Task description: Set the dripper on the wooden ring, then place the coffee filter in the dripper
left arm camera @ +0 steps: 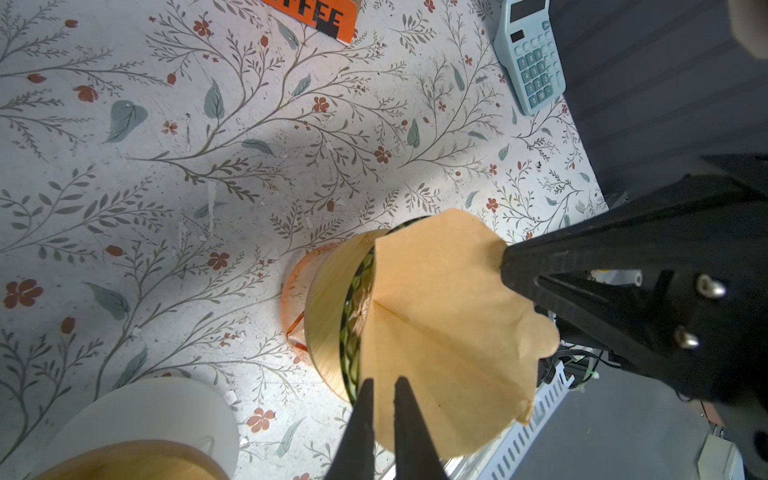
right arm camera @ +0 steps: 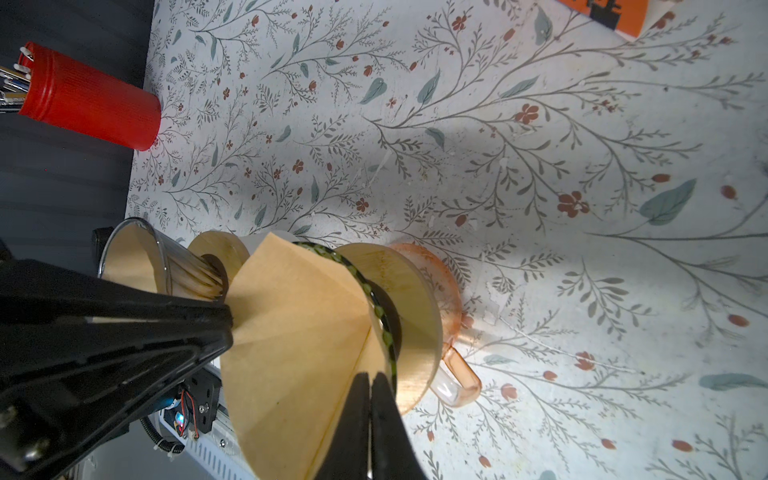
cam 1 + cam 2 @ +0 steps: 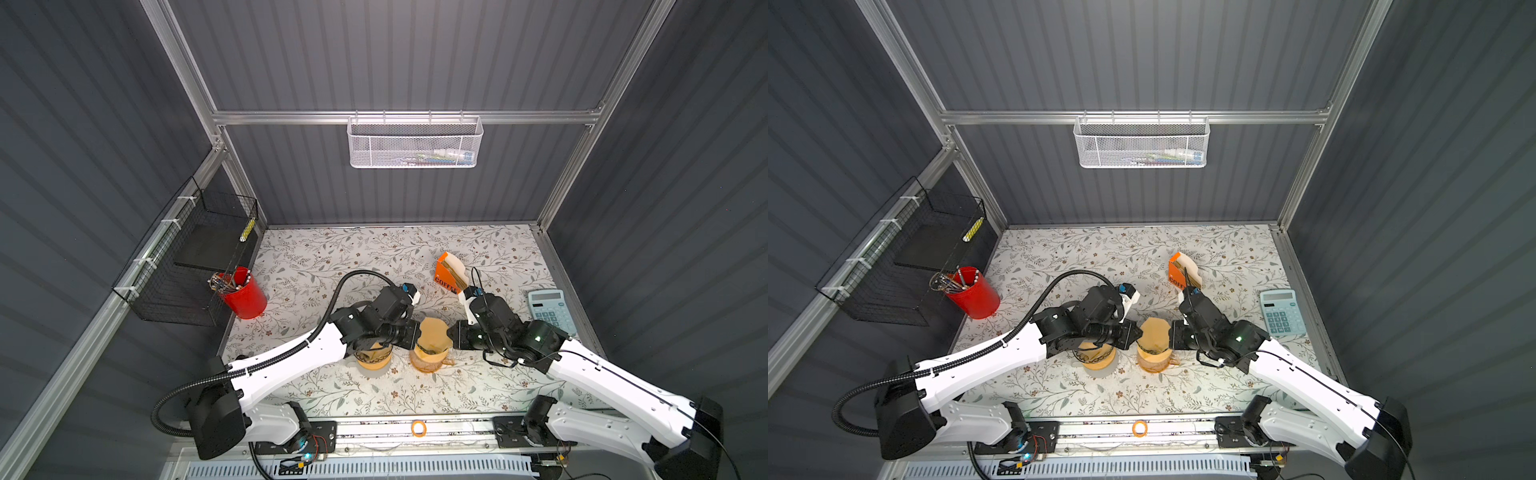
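My left pincer (image 1: 384,382) and right pincer (image 2: 370,378) pinched opposite edges of the filter (image 1: 440,316), spread between them at the mouth of the dripper (image 2: 415,299), toward the front edge of the bench (image 3: 332,257).

I have my left arm (image 3: 291,353) and right arm (image 3: 602,374) reaching in from the near corners of the table (image 3: 332,257). The forearms angle inward so the wrists face each other near the middle, a little toward the near edge. My left gripper (image 3: 415,333) is pinched tight on one rim of the coffee filter (image 3: 433,328). My right gripper (image 3: 452,335) is pinched on the opposite rim, with both wrists rolled onto their sides and the fingertips pointing at each other, near but apart.
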`<state>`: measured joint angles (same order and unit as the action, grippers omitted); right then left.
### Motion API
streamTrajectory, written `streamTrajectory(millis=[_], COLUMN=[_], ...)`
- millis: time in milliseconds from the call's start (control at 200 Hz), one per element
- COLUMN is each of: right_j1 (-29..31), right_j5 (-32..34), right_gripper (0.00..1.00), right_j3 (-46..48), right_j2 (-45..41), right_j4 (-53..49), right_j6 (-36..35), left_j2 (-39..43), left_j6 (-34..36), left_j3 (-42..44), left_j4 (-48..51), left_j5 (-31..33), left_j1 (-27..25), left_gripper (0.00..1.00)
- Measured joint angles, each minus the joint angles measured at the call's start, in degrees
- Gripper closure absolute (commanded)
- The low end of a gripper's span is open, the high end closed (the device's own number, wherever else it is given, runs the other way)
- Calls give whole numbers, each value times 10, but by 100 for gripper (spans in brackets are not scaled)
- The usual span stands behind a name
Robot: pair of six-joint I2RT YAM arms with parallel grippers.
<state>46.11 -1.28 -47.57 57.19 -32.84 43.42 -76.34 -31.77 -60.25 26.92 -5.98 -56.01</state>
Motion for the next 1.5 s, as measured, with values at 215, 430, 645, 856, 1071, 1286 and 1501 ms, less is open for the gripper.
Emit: streamTrajectory(millis=[215,430,645,856,1071,1286,1501], right_j1=[0,0,0,-1,-43,-123,-198], right_j5=[0,0,0,9,31,30,19], right_gripper=[92,91,90,82,62,25,1], right_j3=[-1,-5,-12,-34,-78,-91,-97], right_j2=[-8,-10,-13,-29,-53,-65,-61], right_j4=[0,-1,-1,-14,-30,-38,-40], right_j6=[0,0,0,-5,-40,-82,-127], left_j2=[5,19,35,48,79,109,129], left_j6=[0,0,0,0,12,31,43], left_j3=[0,0,0,-3,-39,-73,-73], left_j4=[-2,-10,-14,-15,17,38,52], left_j5=[0,0,0,30,122,175,188], left_j1=[0,0,0,0,3,67,159], left_gripper=[87,87,87,85,44,0,0])
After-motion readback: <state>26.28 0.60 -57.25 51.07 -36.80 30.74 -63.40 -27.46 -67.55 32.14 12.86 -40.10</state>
